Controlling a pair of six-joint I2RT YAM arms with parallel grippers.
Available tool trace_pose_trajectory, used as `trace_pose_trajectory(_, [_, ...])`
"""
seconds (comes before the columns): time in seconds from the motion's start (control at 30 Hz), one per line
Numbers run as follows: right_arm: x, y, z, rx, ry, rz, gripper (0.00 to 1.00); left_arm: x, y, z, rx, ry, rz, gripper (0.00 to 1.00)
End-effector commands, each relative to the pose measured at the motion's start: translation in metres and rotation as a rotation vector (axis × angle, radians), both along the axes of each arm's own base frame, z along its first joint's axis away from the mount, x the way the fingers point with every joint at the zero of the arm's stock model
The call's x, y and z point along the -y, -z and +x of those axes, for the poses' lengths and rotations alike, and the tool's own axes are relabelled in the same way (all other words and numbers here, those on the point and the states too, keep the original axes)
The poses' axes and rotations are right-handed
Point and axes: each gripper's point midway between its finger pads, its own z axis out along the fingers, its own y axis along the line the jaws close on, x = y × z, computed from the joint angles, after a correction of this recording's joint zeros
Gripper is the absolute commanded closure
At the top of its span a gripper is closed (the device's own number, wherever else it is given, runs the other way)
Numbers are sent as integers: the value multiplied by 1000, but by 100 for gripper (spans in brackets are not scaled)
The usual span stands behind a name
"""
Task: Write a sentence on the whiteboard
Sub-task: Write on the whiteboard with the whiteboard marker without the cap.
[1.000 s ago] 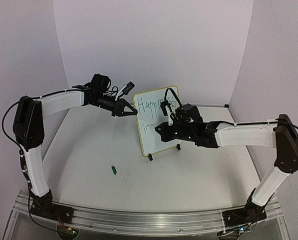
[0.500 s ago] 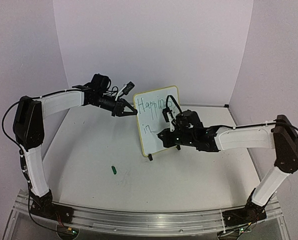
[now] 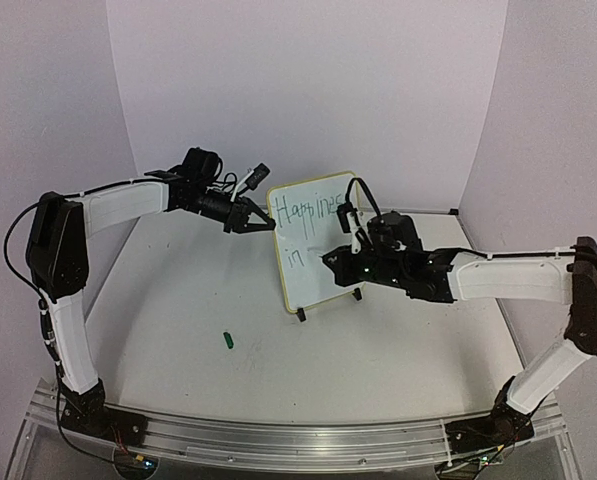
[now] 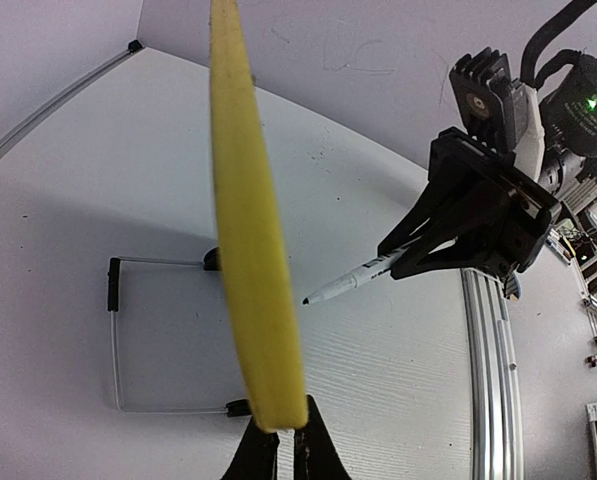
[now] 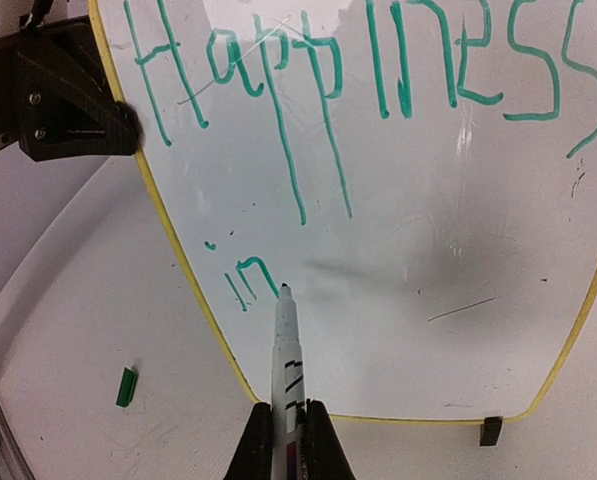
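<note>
Whiteboard (image 3: 318, 280) pinched, marker (image 5: 286, 345) at line two

From above, the right arm (image 3: 498, 280) hides the end of the sentence (image 5: 378, 70). The whiteboard stands on the table (image 3: 178, 300), the left hand (image 3: 263, 226) clamped on its left edge. The right hand (image 5: 288, 412) reaches in level, closed around the marker, tip just beside "in".

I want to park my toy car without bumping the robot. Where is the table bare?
The biggest bare patch is the table front, between the whiteboard and the near edge, right of the small green cap. Left of the whiteboard is bare too. Crowded at the board: the left gripper clamps its edge, the right gripper holds the marker there.
</note>
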Motion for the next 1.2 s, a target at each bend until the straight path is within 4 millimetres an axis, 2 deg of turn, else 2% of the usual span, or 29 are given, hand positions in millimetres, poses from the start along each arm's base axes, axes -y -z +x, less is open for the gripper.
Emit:
trace_pose_trajectory(0.0, [2, -10, 11, 30, 33, 4, 100, -1, 16, -19, -87, 12, 67, 100])
trace_pose_trajectory(0.53, [-5, -6, 22, 25, 25, -5, 100, 0, 18, -18, -89, 13, 69, 100])
trace_pose_trajectory(0.9, [20, -7, 30, 35, 146, -8, 100, 0, 17, -19, -88, 14, 69, 100])
trace_pose_trajectory(1.17, [22, -9, 27, 32, 134, -3, 100, 0, 17, -19, -88, 14, 68, 100])
